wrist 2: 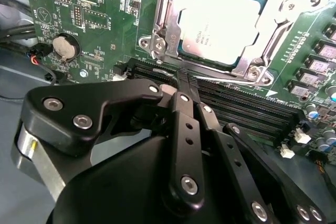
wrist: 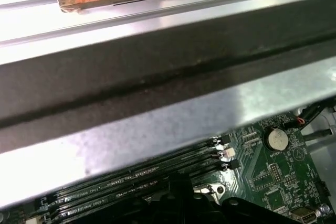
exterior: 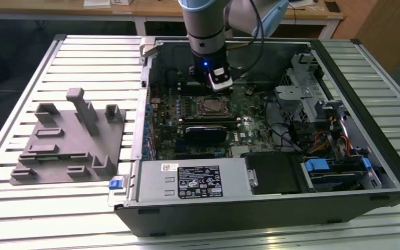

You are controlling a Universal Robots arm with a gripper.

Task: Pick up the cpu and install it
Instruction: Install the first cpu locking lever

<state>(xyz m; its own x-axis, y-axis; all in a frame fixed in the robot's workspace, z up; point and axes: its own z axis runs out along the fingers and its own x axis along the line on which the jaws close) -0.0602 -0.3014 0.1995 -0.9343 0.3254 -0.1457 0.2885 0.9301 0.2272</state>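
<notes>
My gripper [wrist 2: 182, 80] is pinched together with nothing in it, hovering over the memory slots [wrist 2: 236, 106]; the cpu [wrist 2: 220, 22] already sits in its socket [wrist 2: 157, 30], just beyond my fingertips.

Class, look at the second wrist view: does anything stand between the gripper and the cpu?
Nothing visible does. The cpu already sits in the socket frame, its metal top uncovered. The gripper hangs over the memory slots beside it, with open space between.
</notes>
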